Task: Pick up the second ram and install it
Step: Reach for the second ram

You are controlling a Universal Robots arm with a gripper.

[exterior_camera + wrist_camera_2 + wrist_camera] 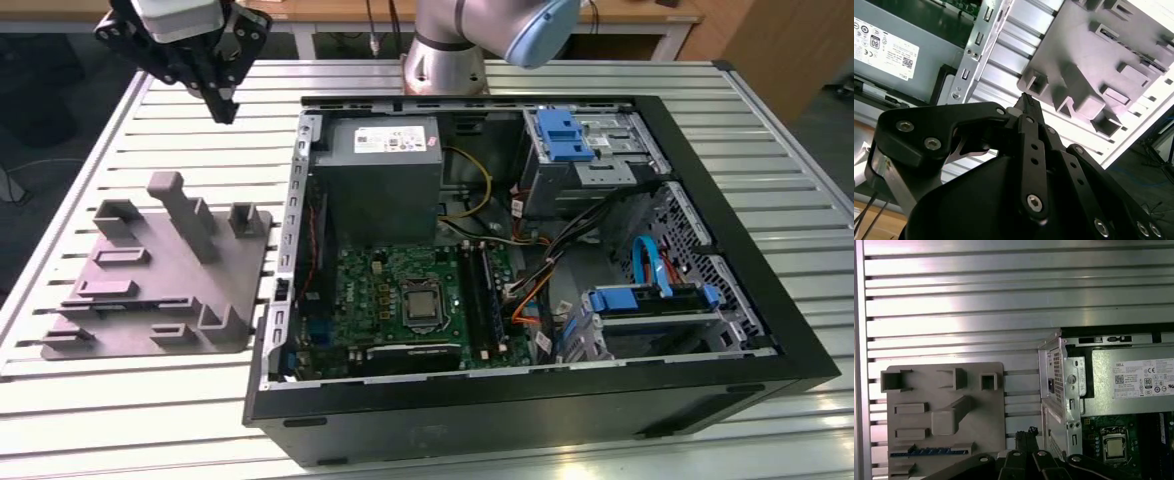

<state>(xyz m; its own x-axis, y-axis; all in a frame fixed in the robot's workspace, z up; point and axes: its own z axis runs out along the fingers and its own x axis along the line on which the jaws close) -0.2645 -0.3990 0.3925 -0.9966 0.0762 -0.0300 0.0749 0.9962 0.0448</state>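
Observation:
The second ram (929,451) is a thin dark strip with a bluish-green sheen, standing on its long edge, held at its ends by slots of the grey holder tray (984,435) near the tray's front edge. My gripper (223,107) hangs high over the table's far corner on the exterior view's left, above and beyond the holder tray (234,290). Its black fingers meet at the tips, shut with nothing between them, as both wrist views show (1026,98) (1027,433). On the green board (380,290) inside the open computer case (747,330), long black slots (481,290) run beside the CPU (422,306).
The tray carries several upright posts, the tallest a slanted one (187,212). The case's metal side wall (304,200) stands between tray and board. A grey power supply (380,160) and blue drive brackets (561,135) fill the case's far end. The arm's base (447,50) stands behind the case.

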